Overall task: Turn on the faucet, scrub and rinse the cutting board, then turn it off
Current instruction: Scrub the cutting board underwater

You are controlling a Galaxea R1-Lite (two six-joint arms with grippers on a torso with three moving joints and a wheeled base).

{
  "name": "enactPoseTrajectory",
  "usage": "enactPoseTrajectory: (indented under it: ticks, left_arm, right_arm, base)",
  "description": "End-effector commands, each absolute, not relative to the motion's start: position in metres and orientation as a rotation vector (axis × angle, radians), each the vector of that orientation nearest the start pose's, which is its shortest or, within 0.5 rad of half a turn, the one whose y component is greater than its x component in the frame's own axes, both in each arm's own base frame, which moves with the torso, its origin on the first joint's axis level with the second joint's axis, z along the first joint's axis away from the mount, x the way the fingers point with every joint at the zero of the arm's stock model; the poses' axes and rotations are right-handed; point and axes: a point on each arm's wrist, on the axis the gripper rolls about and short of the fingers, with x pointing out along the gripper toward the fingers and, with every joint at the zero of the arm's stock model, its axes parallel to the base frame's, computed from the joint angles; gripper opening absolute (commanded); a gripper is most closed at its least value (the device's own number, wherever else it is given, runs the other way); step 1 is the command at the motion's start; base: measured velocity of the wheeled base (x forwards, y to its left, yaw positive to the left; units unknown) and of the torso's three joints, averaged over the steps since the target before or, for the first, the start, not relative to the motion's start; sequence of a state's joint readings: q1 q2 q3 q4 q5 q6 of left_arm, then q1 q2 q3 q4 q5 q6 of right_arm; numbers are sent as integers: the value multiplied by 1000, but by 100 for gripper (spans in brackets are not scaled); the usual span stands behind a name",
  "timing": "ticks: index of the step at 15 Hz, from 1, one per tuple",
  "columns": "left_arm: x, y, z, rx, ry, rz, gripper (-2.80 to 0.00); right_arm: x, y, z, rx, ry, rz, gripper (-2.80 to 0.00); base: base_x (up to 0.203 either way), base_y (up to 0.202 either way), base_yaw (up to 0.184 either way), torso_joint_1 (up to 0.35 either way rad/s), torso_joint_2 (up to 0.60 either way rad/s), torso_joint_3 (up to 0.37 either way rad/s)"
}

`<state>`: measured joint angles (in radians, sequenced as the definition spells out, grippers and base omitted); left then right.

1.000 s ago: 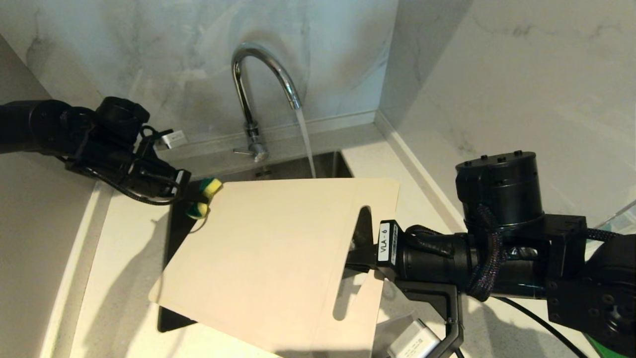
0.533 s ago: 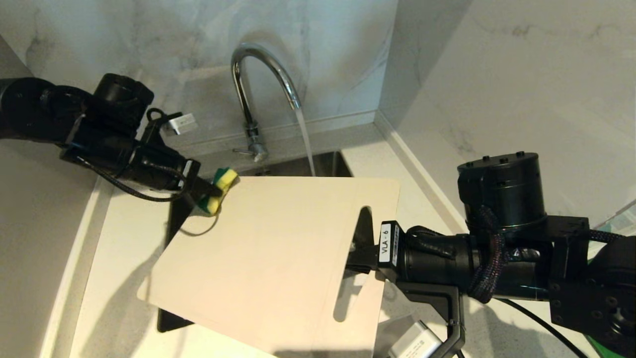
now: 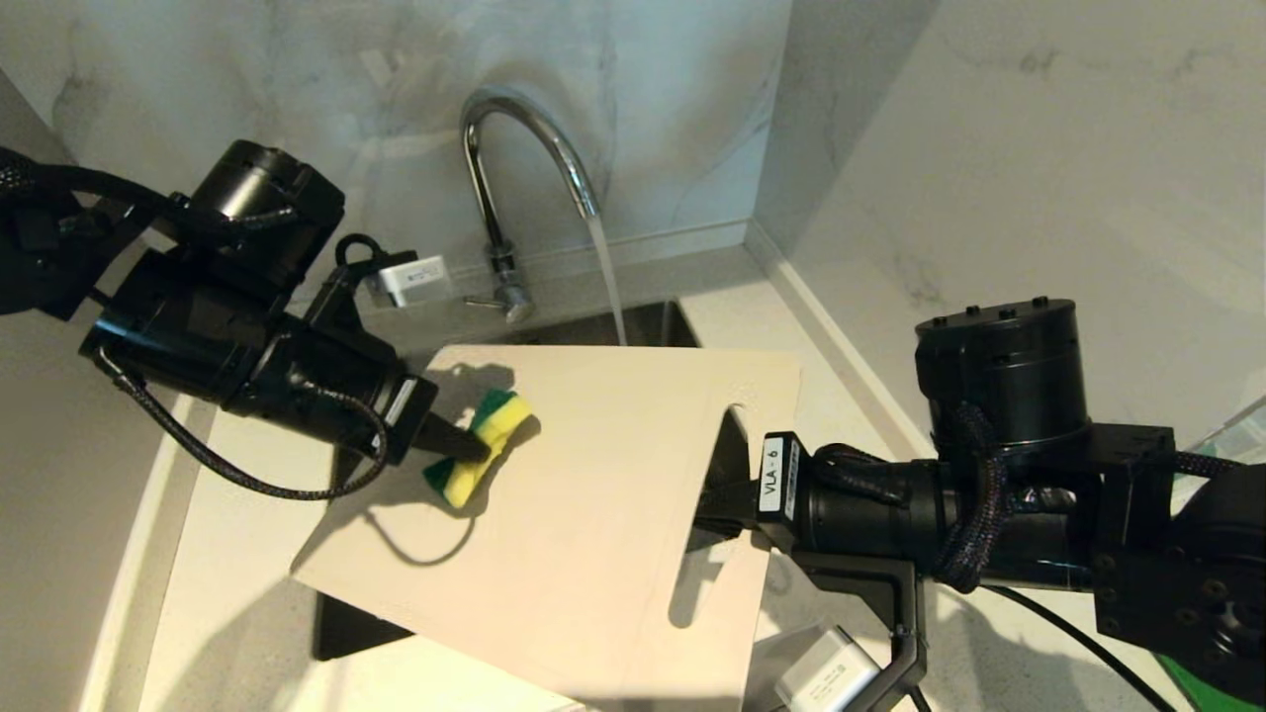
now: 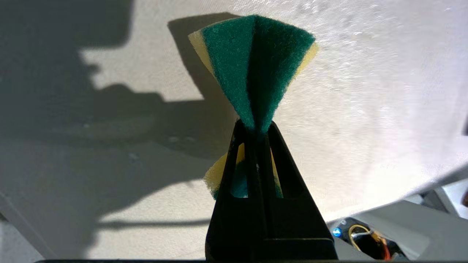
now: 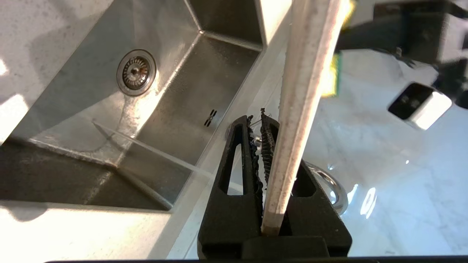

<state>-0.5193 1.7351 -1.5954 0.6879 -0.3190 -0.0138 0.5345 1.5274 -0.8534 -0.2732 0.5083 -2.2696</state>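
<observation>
- We see the left gripper [image 3: 465,447] pinching a yellow-and-green sponge [image 3: 482,445] at its waist — it flares out on both sides of the pressed-together fingers [image 4: 256,146].
- The sponge lies against the cutting board [image 3: 584,514], near the board's left edge.
- The right gripper [image 3: 714,506] clamps the board's right edge, beside its handle slot [image 3: 704,534].
- The board is held tilted over the sink [image 5: 204,84].
- Behind it the faucet [image 3: 514,178] runs — its stream drops past the board's far edge into the basin.
</observation>
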Motion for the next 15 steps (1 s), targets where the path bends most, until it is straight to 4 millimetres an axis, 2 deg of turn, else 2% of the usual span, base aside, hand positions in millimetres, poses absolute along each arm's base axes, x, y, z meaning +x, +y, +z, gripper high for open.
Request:
enactPoseTrajectory:
  ticks: [1, 5, 10, 13, 15]
  left_arm:
    - [255, -150, 260, 73, 854, -765, -280]
    - [268, -124, 242, 44, 833, -686, -280]
    - [293, -72, 229, -34, 853, -563, -280]
    - [298, -42, 223, -83, 866, -508, -280]
    - [295, -35, 223, -95, 863, -501, -280]
  right_arm:
    - [220, 142, 211, -2001, -936, 994, -280]
    - [219, 141, 212, -2003, -938, 985, -280]
    - [214, 138, 220, -1982, -930, 961, -280]
    - [211, 136, 222, -1982, -934, 951, -280]
    - [210, 135, 219, -1981, -927, 963, -280]
  base:
    - [0, 0, 0, 0, 0, 0]
    - [0, 0, 0, 0, 0, 0]
    - [0, 0, 0, 0, 0, 0]
    - [0, 0, 0, 0, 0, 0]
    - [0, 0, 0, 0, 0, 0]
